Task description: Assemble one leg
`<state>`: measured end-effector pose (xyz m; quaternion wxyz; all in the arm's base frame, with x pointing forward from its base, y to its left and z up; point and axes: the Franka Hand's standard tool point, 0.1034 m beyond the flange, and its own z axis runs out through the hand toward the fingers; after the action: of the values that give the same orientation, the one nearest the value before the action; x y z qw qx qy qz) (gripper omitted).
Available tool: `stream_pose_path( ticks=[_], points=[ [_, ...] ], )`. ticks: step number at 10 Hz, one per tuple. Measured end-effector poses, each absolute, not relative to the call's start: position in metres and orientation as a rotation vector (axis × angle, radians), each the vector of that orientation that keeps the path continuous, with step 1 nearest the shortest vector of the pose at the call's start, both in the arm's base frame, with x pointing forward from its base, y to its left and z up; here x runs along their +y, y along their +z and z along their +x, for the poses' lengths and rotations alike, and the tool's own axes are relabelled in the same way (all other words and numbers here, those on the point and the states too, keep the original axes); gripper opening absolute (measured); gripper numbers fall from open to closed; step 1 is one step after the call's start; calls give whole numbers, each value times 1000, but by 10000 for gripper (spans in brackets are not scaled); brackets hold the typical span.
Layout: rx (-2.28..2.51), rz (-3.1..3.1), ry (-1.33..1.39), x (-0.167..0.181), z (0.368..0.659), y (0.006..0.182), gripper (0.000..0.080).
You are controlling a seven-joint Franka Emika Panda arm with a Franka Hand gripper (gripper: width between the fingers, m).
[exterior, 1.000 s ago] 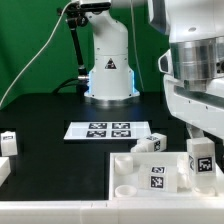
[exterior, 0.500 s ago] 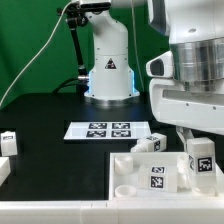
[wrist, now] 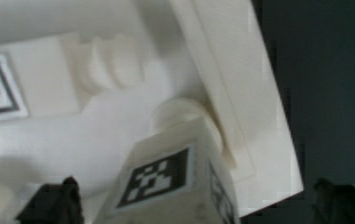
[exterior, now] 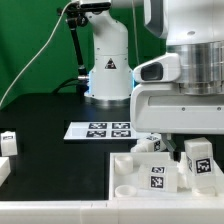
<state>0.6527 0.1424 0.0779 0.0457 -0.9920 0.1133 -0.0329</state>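
A large white square panel [exterior: 128, 186] lies at the front, towards the exterior view's right. A small white leg [exterior: 150, 146] with a tag lies just behind its far edge, and a second tagged leg [exterior: 200, 156] stands nearly upright at the right. My gripper [exterior: 172, 138] hangs low over the panel between these legs, its fingers mostly hidden by the hand. In the wrist view a tagged leg [wrist: 170, 172] lies against the panel's rim [wrist: 227, 90], between my dark fingertips [wrist: 49, 203]. The gripper [wrist: 195, 206] is open, with gaps on both sides of the leg.
The marker board [exterior: 100, 130] lies flat in front of the robot base [exterior: 108, 75]. Two more small white legs sit at the exterior view's left edge, one tagged [exterior: 8, 141] and one below it [exterior: 3, 170]. Black table surrounds the panel.
The hand has moved towards the exterior view's left and slightly down, now covering more of the area above the panel. The leg at the right has tilted slightly to the left; the other legs and the panel have not moved.
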Motion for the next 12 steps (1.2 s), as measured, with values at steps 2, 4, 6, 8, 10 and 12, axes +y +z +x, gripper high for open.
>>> stream_pose_path(
  ticks=[2, 4, 6, 8, 10, 12],
  points=[
    [118, -3048, -127, 137, 657, 88, 649],
    [129, -3040, -144, 133, 664, 95, 649],
    [133, -3039, -151, 132, 667, 96, 622],
    [133, -3039, -151, 132, 667, 96, 277],
    [134, -3038, -152, 132, 667, 96, 279],
    [178, -3035, -149, 132, 667, 96, 279]
  ],
)
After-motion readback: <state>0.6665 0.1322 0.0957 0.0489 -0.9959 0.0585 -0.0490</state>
